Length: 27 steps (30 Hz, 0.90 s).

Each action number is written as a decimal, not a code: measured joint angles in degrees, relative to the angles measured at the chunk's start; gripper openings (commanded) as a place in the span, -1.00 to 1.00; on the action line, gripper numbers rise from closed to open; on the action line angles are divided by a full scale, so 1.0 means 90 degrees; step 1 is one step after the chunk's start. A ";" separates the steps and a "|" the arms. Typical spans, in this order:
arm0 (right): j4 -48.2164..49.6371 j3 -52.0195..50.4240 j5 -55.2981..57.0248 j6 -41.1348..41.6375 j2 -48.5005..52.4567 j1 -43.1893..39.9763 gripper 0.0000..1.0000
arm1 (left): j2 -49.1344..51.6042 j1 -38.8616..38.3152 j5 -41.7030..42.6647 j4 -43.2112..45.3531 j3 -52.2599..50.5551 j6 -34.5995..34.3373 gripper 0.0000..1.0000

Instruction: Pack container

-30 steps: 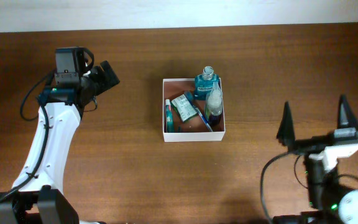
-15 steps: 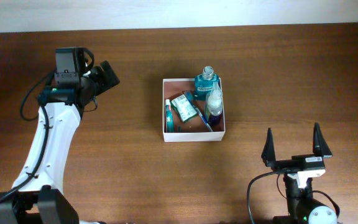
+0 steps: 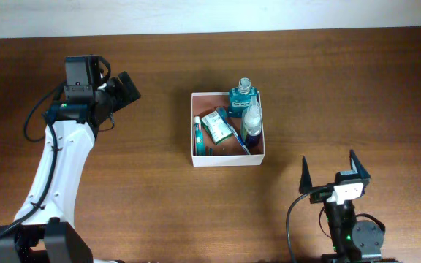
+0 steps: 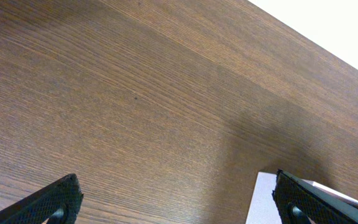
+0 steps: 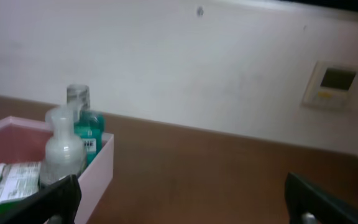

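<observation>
Right gripper (image 3: 330, 162) is sitting at the near right of the table (image 3: 342, 88). Its two fingers are spreading wide with nothing between them. Left gripper (image 3: 127, 86) is hanging over the far left, also wide open and holding nothing.

The container (image 3: 227, 159) is sitting in the middle of the table, well apart from both grippers. Inside it, a teal bottle (image 3: 243, 96) and a clear bottle (image 3: 251, 120) are standing at the far right. A green and white packet (image 3: 216, 124) and a thin tube (image 3: 197, 135) are lying on the left.

Nothing loose is showing on the table, so I think the packing is almost done. To do this part well, the arms should be moving gently and high above the tall bottles, without bumping the white wall.

The teal bottle is wearing a white label and the packet is showing print, but the letters are too small to read.
</observation>
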 measured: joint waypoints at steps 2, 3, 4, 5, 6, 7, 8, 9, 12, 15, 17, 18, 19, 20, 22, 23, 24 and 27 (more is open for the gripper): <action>-0.0342 0.0000 0.0000 0.0002 0.0000 0.0000 0.97 | 0.0000 0.0000 0.0000 0.0000 0.0000 0.0000 0.99; -0.0435 0.0000 0.0000 0.0005 0.0000 0.0000 0.97 | 0.0000 0.0000 0.0000 0.0000 0.0000 0.0000 0.99; -0.0593 0.0000 0.0000 0.0005 0.0000 0.0000 0.97 | 0.0000 0.0000 -0.0002 0.0000 0.0000 0.0000 0.99; -0.0678 0.0000 0.0000 -0.0002 0.0000 0.0000 0.97 | 0.0000 0.0000 0.0000 0.0002 0.0000 0.0000 0.99; -0.0678 0.0000 0.0000 0.0000 0.0000 0.0000 0.97 | 0.0000 0.0000 0.0000 0.0000 0.0000 0.0000 0.99; -0.0678 0.0000 0.0000 0.0000 0.0000 0.0000 0.97 | 0.0000 0.0000 0.0000 0.0000 0.0000 0.0000 0.99; -0.0678 0.0000 -0.0002 0.0002 0.0000 0.0000 0.97 | 0.0000 0.0000 0.0000 0.0002 0.0000 0.0000 0.99; -0.0678 0.0000 -0.0002 0.0002 0.0000 0.0000 0.97 | 0.0000 0.0000 0.0000 0.0000 0.0000 0.0000 0.99; -0.0678 0.0000 0.0000 0.0005 0.0000 0.0000 0.97 | 0.0000 0.0000 0.0000 0.0002 0.0000 0.0000 0.99; -0.0678 0.0000 -0.0002 0.0005 0.0000 0.0000 0.97 | 0.0000 0.0000 0.0000 0.0002 0.0000 0.0000 0.99; -0.0678 0.0000 0.0000 0.0007 0.0000 0.0000 0.97 | 0.0000 0.0000 0.0000 0.0002 0.0000 0.0000 0.99; -0.0678 0.0000 0.0000 0.0005 0.0000 0.0000 0.97 | 0.0000 0.0000 0.0000 0.0002 0.0000 0.0000 0.99; -0.0678 0.0000 -0.0002 0.0002 0.0000 0.0000 0.97 | 0.0000 0.0000 0.0000 0.0002 0.0000 0.0000 0.99; -0.0678 0.0000 -0.0002 0.0005 0.0000 0.0000 0.97 | 0.0000 0.0000 0.0000 0.0002 0.0000 0.0000 0.99; -0.0678 0.0000 -0.0002 0.0005 0.0000 0.0000 0.97 | 0.0000 0.0000 0.0000 0.0000 0.0000 0.0000 0.99; -0.0678 0.0000 0.0000 0.0002 0.0000 0.0000 0.97 | 0.0000 0.0000 0.0000 0.0002 0.0000 0.0000 0.99; -0.0678 0.0000 -0.0002 0.0002 0.0000 0.0000 0.97 | 0.0000 0.0000 0.0000 0.0000 0.0000 0.0000 0.99; -0.0678 0.0000 0.0000 0.0002 0.0000 0.0000 0.97 | 0.0000 0.0000 0.0000 0.0000 0.0000 0.0000 0.99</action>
